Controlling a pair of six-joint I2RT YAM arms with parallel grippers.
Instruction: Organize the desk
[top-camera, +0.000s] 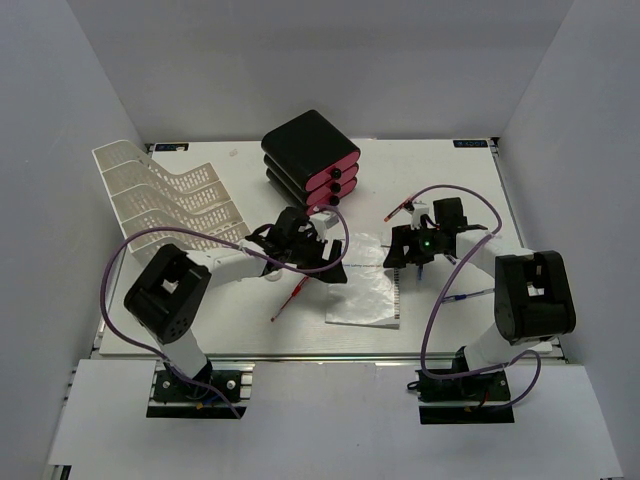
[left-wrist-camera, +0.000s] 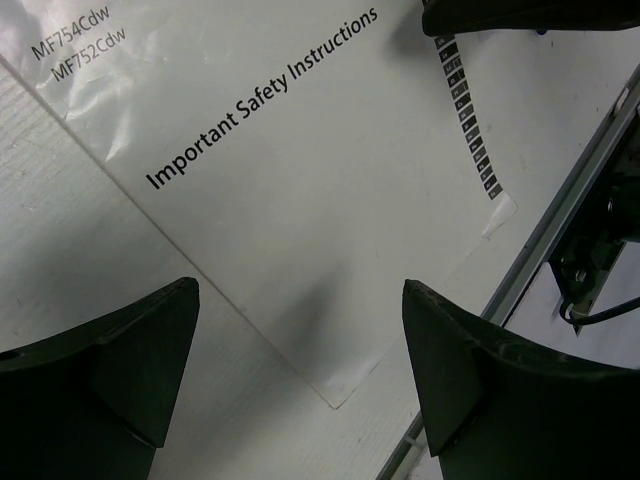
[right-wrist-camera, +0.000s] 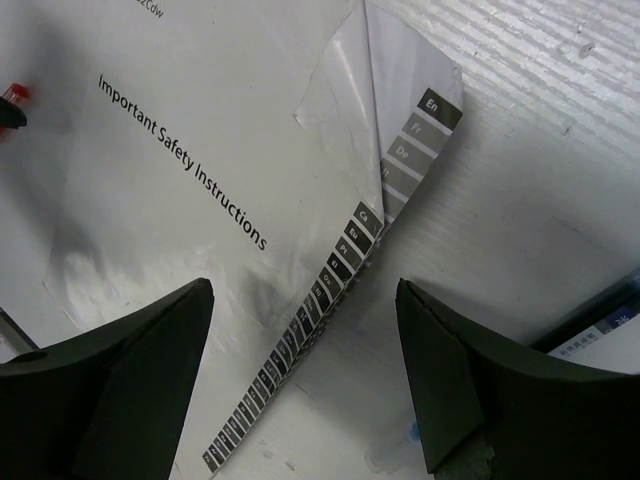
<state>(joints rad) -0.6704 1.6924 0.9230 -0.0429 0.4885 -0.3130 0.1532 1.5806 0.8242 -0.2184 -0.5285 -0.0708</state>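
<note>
The desk is a white tabletop. A white booklet titled "Important Safety Instructions" lies flat near its front middle. My left gripper is open and empty above the booklet's left edge. In the left wrist view a booklet corner lies between the fingers. My right gripper is open and empty above the booklet's far right part. In the right wrist view the booklet's tabbed edge runs between the fingers, and its top page curls up.
A white mesh paper tray stands back left, a black-and-pink drawer unit back centre. A red pen lies left of the booklet, another behind the right gripper, a blue pen at right. The metal rail runs along the front edge.
</note>
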